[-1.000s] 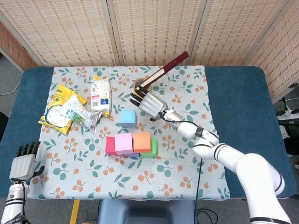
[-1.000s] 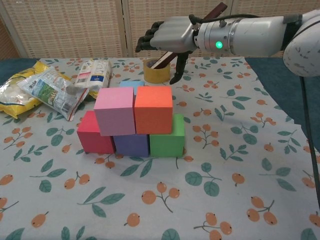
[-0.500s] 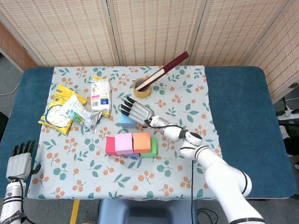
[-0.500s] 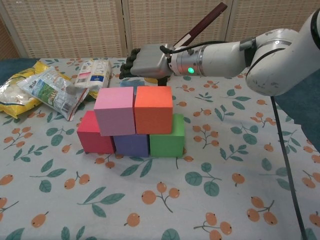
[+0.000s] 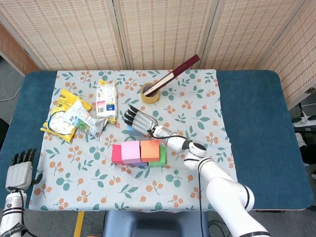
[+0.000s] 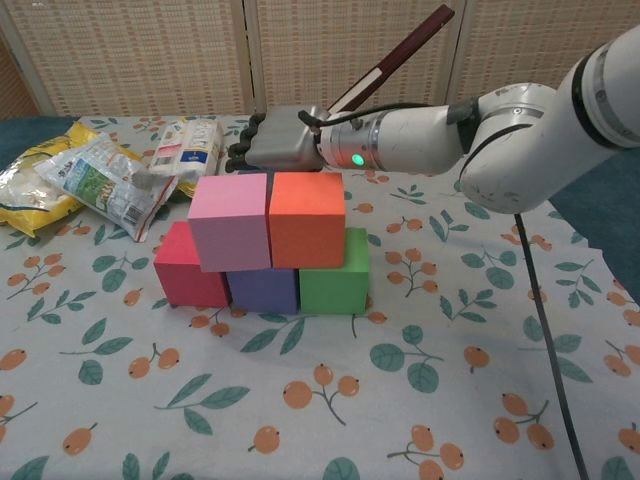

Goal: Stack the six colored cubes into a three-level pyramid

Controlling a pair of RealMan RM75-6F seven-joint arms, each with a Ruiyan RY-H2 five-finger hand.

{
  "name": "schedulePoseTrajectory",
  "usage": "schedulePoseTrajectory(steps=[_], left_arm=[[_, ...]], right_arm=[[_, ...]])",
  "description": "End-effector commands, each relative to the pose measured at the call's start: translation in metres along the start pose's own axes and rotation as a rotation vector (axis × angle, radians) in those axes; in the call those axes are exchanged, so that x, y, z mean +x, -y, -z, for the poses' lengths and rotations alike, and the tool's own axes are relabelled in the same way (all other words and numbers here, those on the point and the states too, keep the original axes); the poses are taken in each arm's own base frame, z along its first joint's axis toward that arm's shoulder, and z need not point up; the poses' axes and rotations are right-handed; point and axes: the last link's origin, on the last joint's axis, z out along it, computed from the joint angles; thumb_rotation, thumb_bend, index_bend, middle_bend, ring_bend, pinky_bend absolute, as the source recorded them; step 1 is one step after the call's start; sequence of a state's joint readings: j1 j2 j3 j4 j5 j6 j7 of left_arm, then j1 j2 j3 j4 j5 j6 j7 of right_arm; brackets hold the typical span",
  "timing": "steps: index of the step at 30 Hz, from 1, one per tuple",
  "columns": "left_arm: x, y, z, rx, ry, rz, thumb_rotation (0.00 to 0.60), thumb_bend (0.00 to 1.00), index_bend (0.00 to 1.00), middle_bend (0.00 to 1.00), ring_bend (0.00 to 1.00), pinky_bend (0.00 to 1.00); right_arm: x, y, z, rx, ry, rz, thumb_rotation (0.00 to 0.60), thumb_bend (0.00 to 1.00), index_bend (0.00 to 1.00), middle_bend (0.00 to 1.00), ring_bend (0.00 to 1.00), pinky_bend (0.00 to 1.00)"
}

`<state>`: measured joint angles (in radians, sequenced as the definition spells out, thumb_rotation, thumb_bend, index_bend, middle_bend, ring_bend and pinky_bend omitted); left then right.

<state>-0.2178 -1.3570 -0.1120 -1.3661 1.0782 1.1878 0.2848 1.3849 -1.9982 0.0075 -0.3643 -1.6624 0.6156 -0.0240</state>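
Five cubes stand stacked mid-table: red (image 6: 185, 270), purple (image 6: 262, 290) and green (image 6: 335, 285) in the bottom row, with pink (image 6: 230, 220) and orange (image 6: 307, 218) on top. In the head view the same stack shows pink (image 5: 131, 150) and orange (image 5: 150, 149). My right hand (image 5: 140, 120) lies low just behind the stack, fingers stretched out to the left, covering the light blue cube (image 5: 129, 127), of which only a sliver shows. In the chest view this right hand (image 6: 275, 140) hangs right behind the upper cubes. My left hand (image 5: 19, 170) rests empty at the front left edge, fingers apart.
A yellow tape roll (image 5: 149, 92) with a dark red stick (image 5: 175, 74) leaning in it stands at the back. Snack packets (image 5: 69, 116) and a white carton (image 5: 106, 101) lie at the back left. The floral cloth (image 5: 197, 187) covers the table.
My right hand has moved from beside the tape roll forward, left and down onto the light blue cube, now hiding it. The left hand shifted slightly left at the edge.
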Motion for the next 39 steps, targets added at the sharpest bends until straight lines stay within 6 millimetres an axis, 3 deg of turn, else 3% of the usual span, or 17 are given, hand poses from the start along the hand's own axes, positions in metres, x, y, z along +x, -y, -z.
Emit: schedulePoseTrajectory(steps=[1,5,12,20,23,28,30,39], left_arm=[[0.000,0.001,0.000,0.004,0.000,0.002,0.600,0.32,0.00,0.05,0.00,0.06],[0.000,0.001,-0.001,0.000,0.003,0.002,0.600,0.32,0.00,0.05,0.00,0.06],[0.000,0.001,-0.001,0.000,0.004,0.002,0.600,0.32,0.00,0.05,0.00,0.06],[0.000,0.002,-0.001,0.004,0.004,0.002,0.600,0.32,0.00,0.05,0.00,0.06],[0.000,0.003,-0.001,0.004,0.003,0.002,0.600,0.32,0.00,0.05,0.00,0.06],[0.001,0.003,0.000,0.003,0.002,-0.001,0.600,0.32,0.00,0.05,0.00,0.06],[0.000,0.003,0.000,0.002,0.004,-0.002,0.600,0.32,0.00,0.05,0.00,0.06],[0.001,0.000,0.001,-0.006,0.001,-0.002,0.600,0.32,0.00,0.05,0.00,0.06]], right_arm=[[0.001,0.000,-0.001,-0.008,0.000,0.002,0.481,0.06,0.00,0.00,0.00,0.00],[-0.001,-0.002,-0.002,-0.034,0.008,0.009,0.600,0.06,0.00,0.00,0.00,0.00],[-0.002,0.003,-0.004,-0.049,0.007,-0.001,0.600,0.06,0.09,0.09,0.00,0.00],[-0.001,0.008,-0.005,-0.050,-0.005,-0.014,0.600,0.06,0.11,0.11,0.00,0.00],[-0.001,0.010,-0.005,-0.053,-0.009,-0.009,0.600,0.06,0.21,0.19,0.02,0.00],[-0.002,0.010,-0.004,-0.068,-0.024,-0.002,0.600,0.06,0.48,0.36,0.18,0.02],[-0.001,0.010,-0.003,-0.078,-0.034,0.003,0.600,0.06,0.54,0.40,0.21,0.03],[0.007,-0.009,0.003,-0.135,-0.110,-0.029,0.600,0.07,0.62,0.46,0.26,0.03]])
